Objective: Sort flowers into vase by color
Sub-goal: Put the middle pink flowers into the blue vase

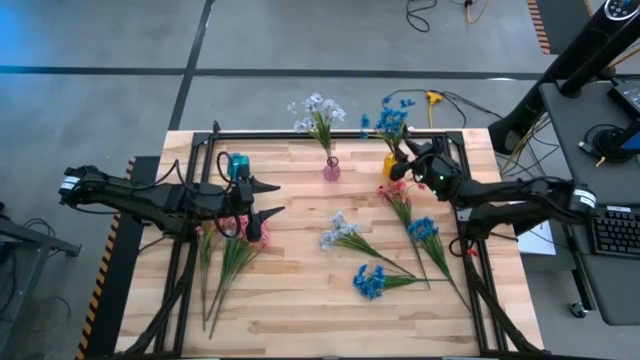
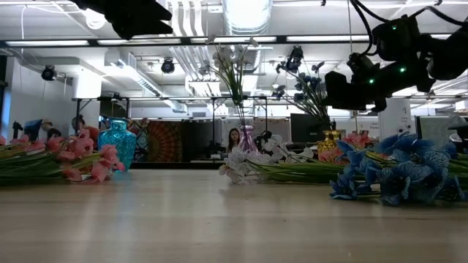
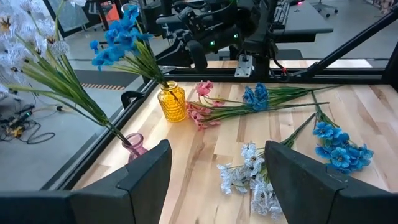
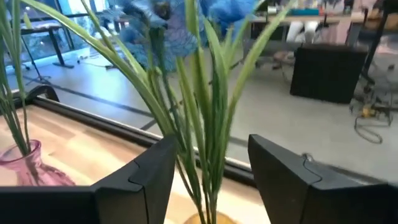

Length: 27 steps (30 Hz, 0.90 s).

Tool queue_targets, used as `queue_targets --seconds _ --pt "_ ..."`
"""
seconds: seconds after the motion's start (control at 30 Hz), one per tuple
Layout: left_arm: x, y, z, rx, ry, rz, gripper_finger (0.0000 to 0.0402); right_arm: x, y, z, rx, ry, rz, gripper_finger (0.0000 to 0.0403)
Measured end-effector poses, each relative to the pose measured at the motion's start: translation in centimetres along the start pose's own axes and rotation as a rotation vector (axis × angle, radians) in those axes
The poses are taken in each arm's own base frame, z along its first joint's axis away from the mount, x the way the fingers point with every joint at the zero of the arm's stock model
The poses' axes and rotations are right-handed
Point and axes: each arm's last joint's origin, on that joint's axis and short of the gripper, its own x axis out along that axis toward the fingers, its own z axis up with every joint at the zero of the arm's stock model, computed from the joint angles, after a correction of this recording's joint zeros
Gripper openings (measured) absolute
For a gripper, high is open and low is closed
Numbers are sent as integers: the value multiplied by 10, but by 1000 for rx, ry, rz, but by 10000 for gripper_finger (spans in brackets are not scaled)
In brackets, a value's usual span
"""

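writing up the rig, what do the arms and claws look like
Both arms are dark, jointed links. The left claw has two pointed black fingers; the right claw looks the same, with small green lights on its wrist. White tags sit on both arms' outer ends.

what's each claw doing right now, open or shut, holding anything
Left claw: open, holding nothing, above the table's left side.
Right claw: open around the blue flowers standing in the yellow vase.

Blue flowers (image 1: 391, 120) upright in yellow vase (image 1: 389, 164), table's 1 o'clock edge. White flowers (image 1: 318, 112) upright in pink vase (image 1: 331, 169), 12 o'clock. Pink flowers (image 1: 232, 250) flat at 9 o'clock. Loose white spray (image 1: 341, 232) at center; blue sprays (image 1: 372, 280) at 4–5 o'clock; pink spray (image 1: 398, 196) at 2 o'clock.
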Motion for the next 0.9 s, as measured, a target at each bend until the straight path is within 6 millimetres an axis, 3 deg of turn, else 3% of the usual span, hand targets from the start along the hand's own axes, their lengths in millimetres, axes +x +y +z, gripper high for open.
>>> queue_targets --seconds 0.2,0.43,0.67,0.9 --pt "1 0 0 -83 3 -1 239 -13 -3 7 66 28 21 203" --pt "12 -11 -10 -227 79 -20 239 -25 4 31 52 105 51 203" --pt "7 -34 -39 -504 438 29 233 -31 12 49 27 324 31 203" --pt "-8 -60 -46 -720 790 105 226 -39 20 51 18 400 62 203"
